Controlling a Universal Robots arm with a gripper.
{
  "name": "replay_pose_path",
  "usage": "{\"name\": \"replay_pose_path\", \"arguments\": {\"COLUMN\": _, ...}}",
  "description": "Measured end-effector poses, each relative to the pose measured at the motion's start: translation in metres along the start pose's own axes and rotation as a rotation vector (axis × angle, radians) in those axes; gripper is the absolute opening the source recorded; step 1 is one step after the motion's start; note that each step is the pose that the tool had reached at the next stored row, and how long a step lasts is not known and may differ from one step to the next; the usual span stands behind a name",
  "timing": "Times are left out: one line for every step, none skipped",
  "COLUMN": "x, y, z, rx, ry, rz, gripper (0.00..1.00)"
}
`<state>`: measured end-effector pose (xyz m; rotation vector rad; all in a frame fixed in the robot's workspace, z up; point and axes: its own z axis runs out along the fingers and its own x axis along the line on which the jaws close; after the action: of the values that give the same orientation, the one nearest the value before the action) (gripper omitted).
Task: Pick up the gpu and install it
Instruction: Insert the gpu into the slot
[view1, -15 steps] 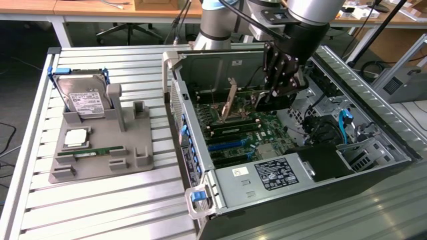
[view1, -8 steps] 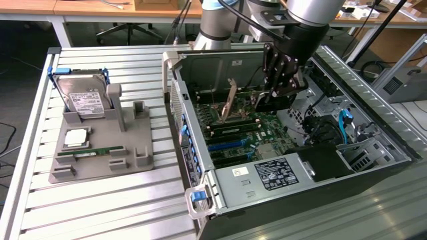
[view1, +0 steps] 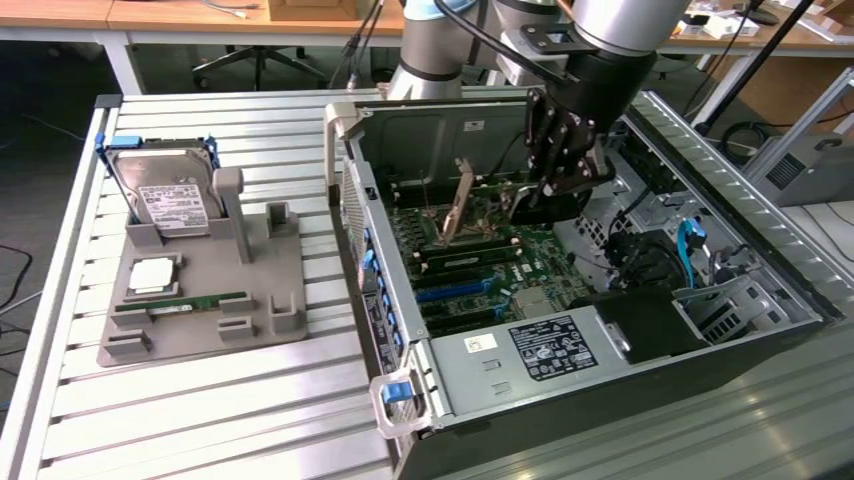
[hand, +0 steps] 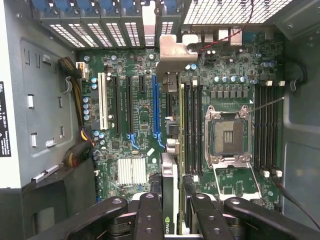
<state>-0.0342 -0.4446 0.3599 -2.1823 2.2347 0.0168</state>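
Jaws clamped on thin black gpu card (hand: 169, 200) with silver bracket, edge-on inside open dark computer case (view1: 627, 420) over green motherboard (hand: 142, 117); silver hard drive (view1: 167, 195) standing in grey holder (view1: 200, 320).

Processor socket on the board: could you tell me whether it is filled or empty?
Empty: the processor socket shows bare contacts, no chip inside.

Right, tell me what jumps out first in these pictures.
The black arm plunging into the open computer case, its fingers clamped on the edge-on gpu above the green motherboard. On the exterior view's left, a grey holder props a hard drive upright, with a green memory stick lying in it.
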Motion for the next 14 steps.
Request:
{"name": "replay_pose_path", "arguments": {"x": 0.0, "y": 0.0, "z": 0.0002, "rx": 0.0, "ry": 0.0, "rz": 0.0, "gripper": 0.27}}
{"name": "replay_pose_path", "arguments": {"x": 0.0, "y": 0.0, "z": 0.0005, "rx": 0.0, "ry": -0.0001, "rz": 0.0, "gripper": 0.27}}
{"name": "replay_pose_path", "arguments": {"x": 0.0, "y": 0.0, "z": 0.0007, "rx": 0.0, "ry": -0.0001, "rz": 0.0, "gripper": 0.27}}
{"name": "replay_pose_path", "arguments": {"x": 0.0, "y": 0.0, "z": 0.0009, "rx": 0.0, "ry": -0.0001, "rz": 0.0, "gripper": 0.27}}
{"name": "replay_pose_path", "arguments": {"x": 0.0, "y": 0.0, "z": 0.0012, "rx": 0.0001, "ry": -0.0001, "rz": 0.0, "gripper": 0.27}}
{"name": "replay_pose_path", "arguments": {"x": 0.0, "y": 0.0, "z": 0.0014, "rx": 0.0, "ry": -0.0001, "rz": 0.0, "gripper": 0.27}}
{"name": "replay_pose_path", "arguments": {"x": 0.0, "y": 0.0, "z": 0.0016, "rx": 0.0, "ry": -0.0001, "rz": 0.0, "gripper": 0.27}}
{"name": "replay_pose_path", "arguments": {"x": 0.0, "y": 0.0, "z": 0.0019, "rx": 0.0001, "ry": -0.0001, "rz": 0.0, "gripper": 0.27}}
{"name": "replay_pose_path", "arguments": {"x": 0.0, "y": 0.0, "z": 0.0021, "rx": 0.0, "ry": -0.0001, "rz": 0.0, "gripper": 0.27}}
{"name": "replay_pose_path", "arguments": {"x": 0.0, "y": 0.0, "z": 0.0024, "rx": 0.0001, "ry": -0.0002, "rz": 0.0, "gripper": 0.27}}
{"name": "replay_pose_path", "arguments": {"x": 0.0001, "y": 0.0, "z": 0.0026, "rx": 0.0, "ry": 0.0, "rz": 0.0, "gripper": 0.27}}
{"name": "replay_pose_path", "arguments": {"x": 0.0001, "y": 0.0, "z": 0.0029, "rx": 0.0, "ry": -0.0001, "rz": 0.0, "gripper": 0.27}}
{"name": "replay_pose_path", "arguments": {"x": 0.0, "y": 0.0, "z": 0.003, "rx": 0.0, "ry": -0.0001, "rz": 0.0, "gripper": 0.27}}
{"name": "replay_pose_path", "arguments": {"x": 0.0001, "y": 0.0, "z": 0.0032, "rx": 0.0001, "ry": -0.0001, "rz": 0.0, "gripper": 0.27}}
